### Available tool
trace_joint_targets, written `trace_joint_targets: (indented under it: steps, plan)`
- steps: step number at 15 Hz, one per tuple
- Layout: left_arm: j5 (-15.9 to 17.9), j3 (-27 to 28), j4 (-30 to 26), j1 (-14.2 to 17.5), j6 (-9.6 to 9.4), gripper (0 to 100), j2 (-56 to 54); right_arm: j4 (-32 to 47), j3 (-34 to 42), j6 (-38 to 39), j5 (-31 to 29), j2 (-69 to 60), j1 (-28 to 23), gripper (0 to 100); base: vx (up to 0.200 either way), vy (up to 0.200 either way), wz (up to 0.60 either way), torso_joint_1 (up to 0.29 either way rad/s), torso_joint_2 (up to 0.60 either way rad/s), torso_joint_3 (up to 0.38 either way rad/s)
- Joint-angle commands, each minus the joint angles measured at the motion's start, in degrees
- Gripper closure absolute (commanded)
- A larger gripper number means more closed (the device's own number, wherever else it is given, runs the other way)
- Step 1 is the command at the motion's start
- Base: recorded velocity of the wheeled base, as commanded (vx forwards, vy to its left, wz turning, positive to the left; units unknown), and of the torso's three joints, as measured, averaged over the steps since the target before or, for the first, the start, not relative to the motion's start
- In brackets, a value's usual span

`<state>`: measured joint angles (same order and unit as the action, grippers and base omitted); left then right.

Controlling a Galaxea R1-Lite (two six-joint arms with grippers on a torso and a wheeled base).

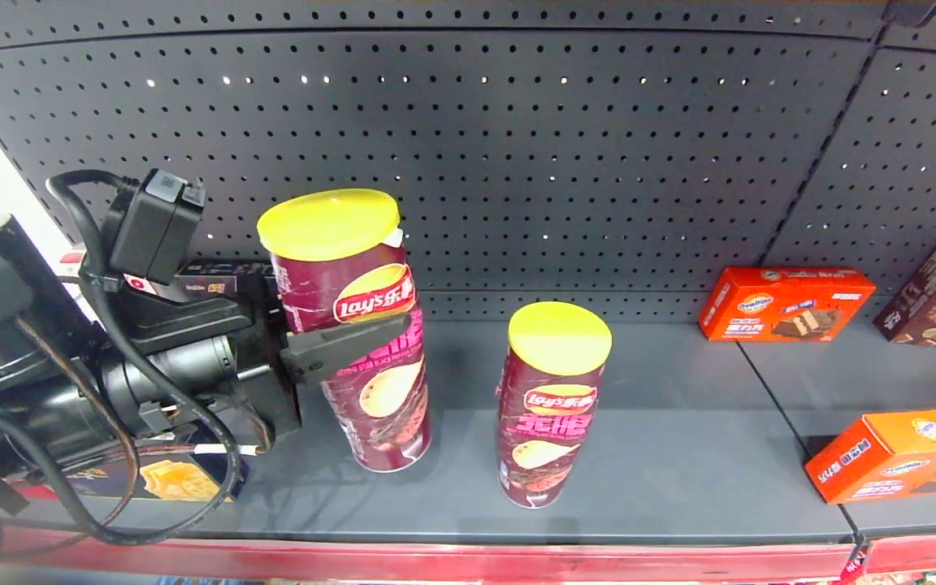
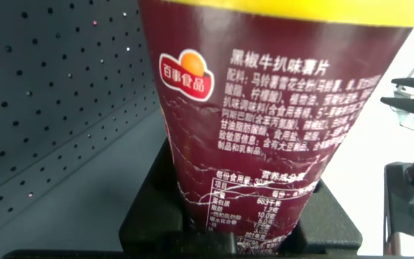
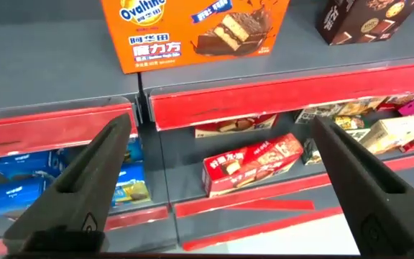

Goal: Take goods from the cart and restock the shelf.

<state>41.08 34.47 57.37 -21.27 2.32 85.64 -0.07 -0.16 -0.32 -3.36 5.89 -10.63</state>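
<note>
At shelf (image 1: 679, 455), L end effector (image 1: 340, 313) grips chip can (image 1: 379, 398), far finger hidden; R end effector (image 3: 221, 126) spread.

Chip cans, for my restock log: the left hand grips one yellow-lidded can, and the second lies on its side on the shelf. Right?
Wrong only there: the head view shows the second can standing upright on the shelf. The left hand does grip the first can.

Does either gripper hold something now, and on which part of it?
The left gripper clamps the chip can around its upper body, below the yellow lid. The right gripper is open, empty.
</note>
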Motion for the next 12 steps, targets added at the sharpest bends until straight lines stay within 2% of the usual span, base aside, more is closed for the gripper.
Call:
trace_joint_targets:
  steps: [1, 6, 8, 12]
  plan:
    - [0.0, 0.2, -0.4, -0.2, 0.06, 100, -0.1, 0.0, 0.2, 0.0, 0.0, -0.3, 0.0, 0, 0.000, 0.000, 0.00, 0.000, 0.00, 0.000]
    - [0.1, 2.9, -0.7, -0.2, -0.12, 100, 0.5, 0.0, 0.2, 0.0, 0.0, -0.3, 0.0, 0, 0.000, 0.000, 0.00, 0.000, 0.00, 0.000]
    - [0.1, 6.9, -0.8, -0.7, -0.21, 100, 2.7, 0.0, 0.2, 0.0, 0.0, -0.3, 0.0, 0, 0.000, 0.000, 0.00, 0.000, 0.00, 0.000]
    - [-0.6, 10.7, -0.9, -0.1, 0.14, 100, 4.4, 0.0, 0.2, 0.0, 0.0, -0.4, 0.0, 0, 0.000, 0.000, 0.00, 0.000, 0.00, 0.000]
